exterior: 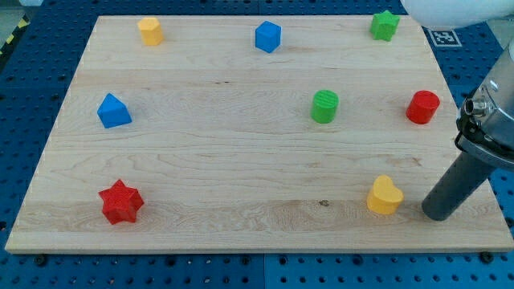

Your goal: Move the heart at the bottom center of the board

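Observation:
A yellow heart [385, 195] lies near the board's bottom right. My tip [438, 214] rests on the board just to the right of the heart, a short gap away, not touching it. The rod rises up and to the right out of the view. The wooden board [241, 160] fills most of the view.
A red star [120, 201] lies at the bottom left, a blue triangular block [113, 111] at the left, a yellow block [150, 30] at the top left, a blue cube [268, 36] at the top centre, a green star [385, 25] at the top right, a green cylinder [325, 106] right of centre, a red cylinder [422, 107] at the right.

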Controlling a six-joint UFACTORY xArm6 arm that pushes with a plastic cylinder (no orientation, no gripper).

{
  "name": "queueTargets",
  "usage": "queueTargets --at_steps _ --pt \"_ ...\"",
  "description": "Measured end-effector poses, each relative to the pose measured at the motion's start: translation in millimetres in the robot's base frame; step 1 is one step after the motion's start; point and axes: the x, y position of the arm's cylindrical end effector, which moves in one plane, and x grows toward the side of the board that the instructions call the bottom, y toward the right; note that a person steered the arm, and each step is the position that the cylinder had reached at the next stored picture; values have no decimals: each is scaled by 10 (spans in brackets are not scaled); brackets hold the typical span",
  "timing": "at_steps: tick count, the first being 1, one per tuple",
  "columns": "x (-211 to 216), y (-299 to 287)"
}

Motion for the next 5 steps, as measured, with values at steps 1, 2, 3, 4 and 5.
queueTargets --at_steps 1,2,3,4,5 --pt "0 0" --pt "0 -49" --pt "-24 -236" --pt "-172 -388" --pt "-172 -374"
